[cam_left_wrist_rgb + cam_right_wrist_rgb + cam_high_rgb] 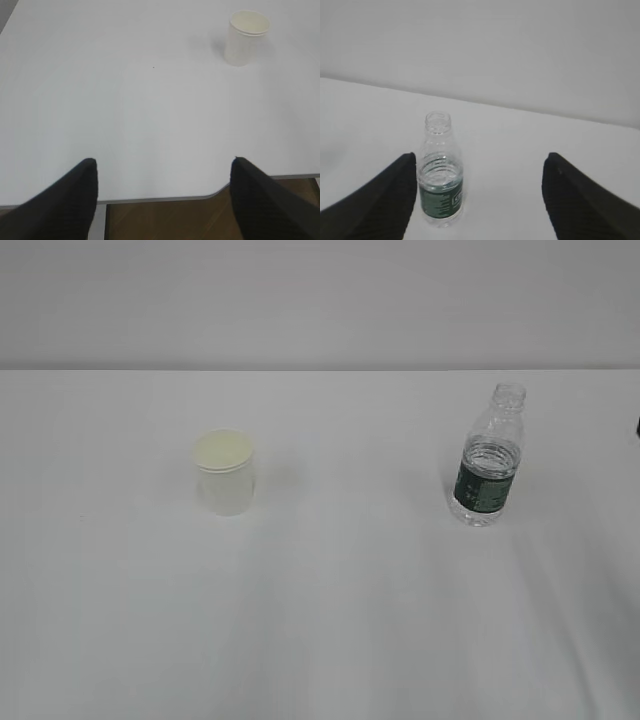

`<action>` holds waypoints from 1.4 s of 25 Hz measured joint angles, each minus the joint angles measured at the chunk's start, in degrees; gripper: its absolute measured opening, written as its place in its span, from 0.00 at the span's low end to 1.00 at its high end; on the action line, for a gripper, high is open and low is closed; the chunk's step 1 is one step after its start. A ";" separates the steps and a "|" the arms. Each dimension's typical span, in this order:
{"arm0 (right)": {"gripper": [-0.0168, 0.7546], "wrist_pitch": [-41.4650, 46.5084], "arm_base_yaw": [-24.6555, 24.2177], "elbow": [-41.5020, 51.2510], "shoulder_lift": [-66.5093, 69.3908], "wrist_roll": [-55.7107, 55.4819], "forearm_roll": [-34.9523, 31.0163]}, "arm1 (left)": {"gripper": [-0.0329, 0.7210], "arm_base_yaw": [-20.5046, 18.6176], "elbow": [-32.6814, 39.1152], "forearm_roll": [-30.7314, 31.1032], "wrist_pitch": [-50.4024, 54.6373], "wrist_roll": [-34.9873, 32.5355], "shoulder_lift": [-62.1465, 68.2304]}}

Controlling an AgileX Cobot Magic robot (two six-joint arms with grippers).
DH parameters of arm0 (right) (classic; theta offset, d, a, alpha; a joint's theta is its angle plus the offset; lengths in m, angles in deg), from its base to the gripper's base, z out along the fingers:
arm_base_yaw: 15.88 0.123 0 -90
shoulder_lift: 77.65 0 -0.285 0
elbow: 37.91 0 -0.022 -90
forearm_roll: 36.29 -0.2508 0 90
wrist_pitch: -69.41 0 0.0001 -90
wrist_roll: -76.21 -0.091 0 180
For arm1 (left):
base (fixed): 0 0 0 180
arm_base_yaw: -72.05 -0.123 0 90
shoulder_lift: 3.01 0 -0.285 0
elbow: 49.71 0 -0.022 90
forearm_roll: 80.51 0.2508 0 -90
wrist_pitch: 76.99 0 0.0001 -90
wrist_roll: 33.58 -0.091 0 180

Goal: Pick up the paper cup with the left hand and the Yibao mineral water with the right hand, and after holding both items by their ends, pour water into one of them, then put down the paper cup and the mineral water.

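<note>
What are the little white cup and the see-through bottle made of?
The small white cup with a rolled rim looks like paper: matte, with a cream inside. The clear ribbed bottle with a dark green label looks like thin glossy plastic: you can see the water through it.

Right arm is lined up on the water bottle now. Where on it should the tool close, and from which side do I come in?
Grip the Yibao mineral water on its ribbed body at the green label band, approaching level from the right tool's present side. It stands upright and uncapped, so keep it vertical; the waterline sits just above the label. The open jaws are off-centre; shift left first.
</note>
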 joint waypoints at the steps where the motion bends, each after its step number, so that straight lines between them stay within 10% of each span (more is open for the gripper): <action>1: 0.79 -0.64 0.00 0.00 0.96 -1.46 1.31 | 0.83 0.00 0.00 0.00 0.00 0.00 0.00; 18: 0.79 -13.64 0.00 0.00 25.44 -6.93 7.01 | 0.83 0.00 0.00 -0.10 0.00 0.00 0.00; 35: 0.79 -34.74 0.00 -0.38 44.29 6.44 -0.78 | 0.83 0.00 0.00 -0.10 0.00 0.00 0.00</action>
